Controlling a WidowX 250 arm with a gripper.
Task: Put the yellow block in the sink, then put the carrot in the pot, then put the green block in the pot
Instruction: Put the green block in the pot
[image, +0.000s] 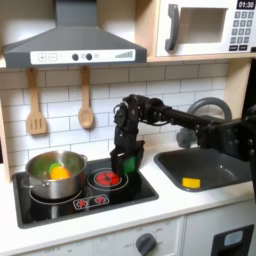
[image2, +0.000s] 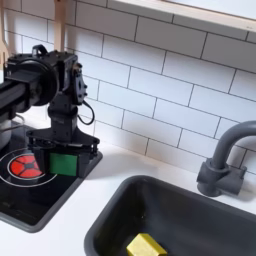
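Observation:
My gripper (image: 126, 160) (image2: 63, 152) is down at the stove's right edge, shut on the green block (image: 128, 158) (image2: 63, 164), a dark green cube at or just above the cooktop. On the left burner stands the silver pot (image: 40, 178), and the orange carrot (image: 60, 172) lies inside it. The yellow block (image: 190, 182) (image2: 146, 245) lies on the floor of the dark grey sink (image: 222, 170) (image2: 112, 205), right of the stove in both exterior views.
A red burner ring (image: 106, 179) (image2: 20, 166) lies beside the gripper on the black cooktop. The curved faucet (image2: 225, 160) rises behind the sink. Two wooden utensils (image: 85, 105) hang on the tiled wall, under the range hood, left of the microwave (image: 205, 25).

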